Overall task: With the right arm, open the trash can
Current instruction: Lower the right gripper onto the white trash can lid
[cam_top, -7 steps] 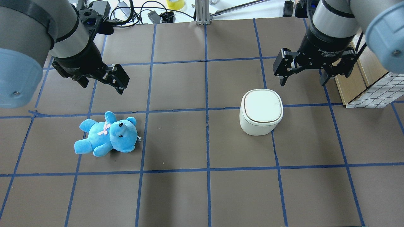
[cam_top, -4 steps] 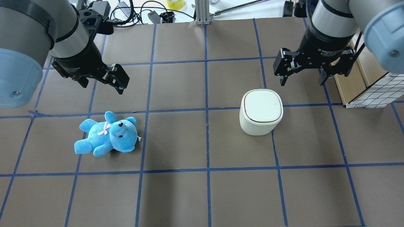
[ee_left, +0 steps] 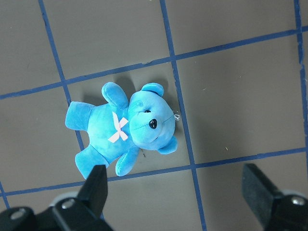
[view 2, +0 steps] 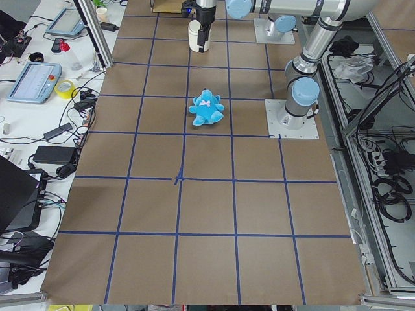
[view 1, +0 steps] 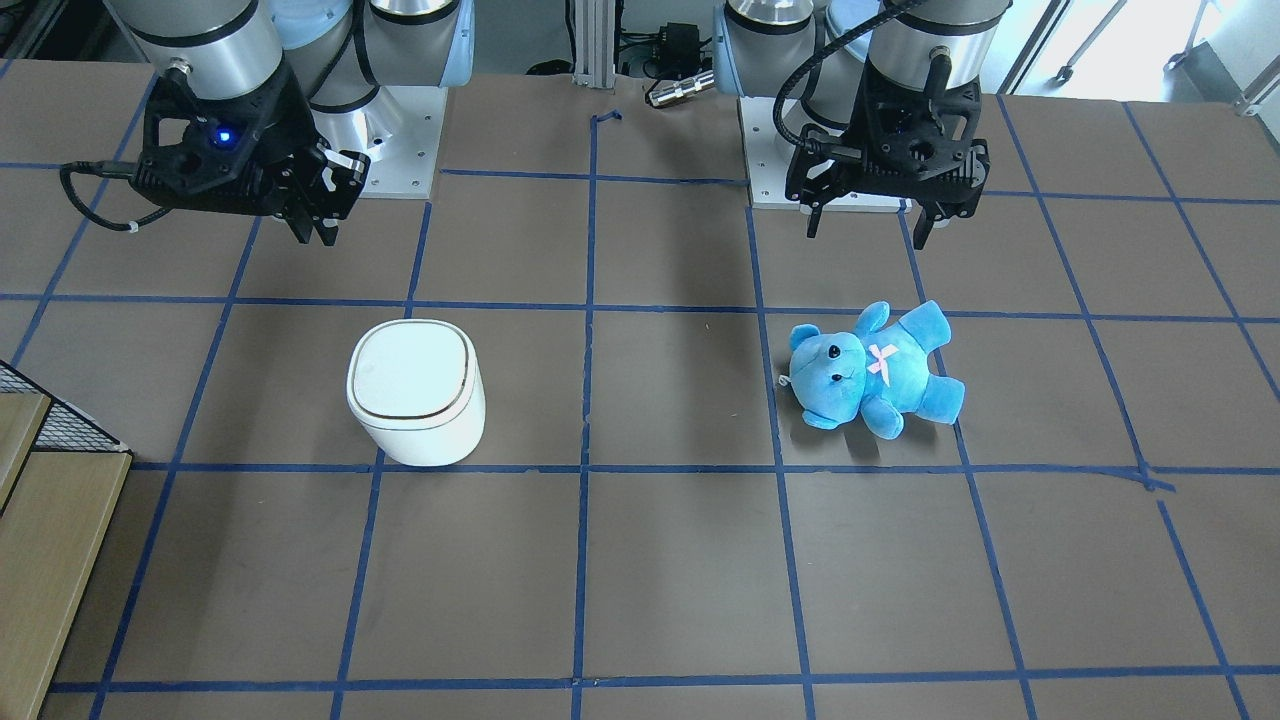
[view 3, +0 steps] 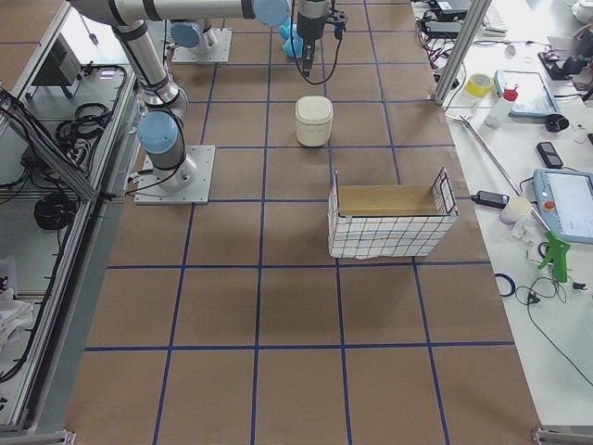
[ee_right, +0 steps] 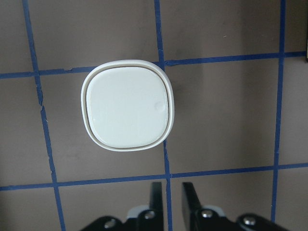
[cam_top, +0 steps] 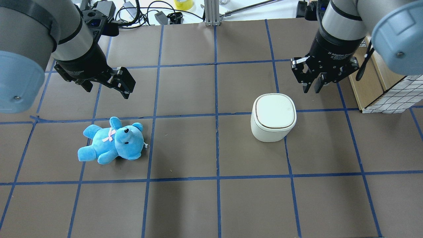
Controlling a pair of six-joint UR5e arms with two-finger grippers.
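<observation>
The white trash can (cam_top: pixel 273 110) stands on the brown mat with its flat lid closed; it also shows in the front view (view 1: pixel 410 375) and the right wrist view (ee_right: pixel 127 109). My right gripper (cam_top: pixel 314 89) hangs above the mat just beyond the can's far right corner. Its fingers are drawn together on nothing, as the front view (view 1: pixel 312 232) and its wrist view (ee_right: pixel 169 190) show. It does not touch the can. My left gripper (cam_top: pixel 107 92) is open and empty, hanging above and beyond a blue teddy bear (cam_top: pixel 112 145).
An empty basket of wire and wood stands at the right edge, close to my right arm. Cables and small devices (cam_top: pixel 138 13) lie past the mat's far edge. The teddy bear (ee_left: pixel 125 127) lies on its back in the left half.
My right gripper's fingers have gone from wide open to drawn together, and its wrist has turned and shifted slightly. The trash can, the bear and my left arm have not moved.
</observation>
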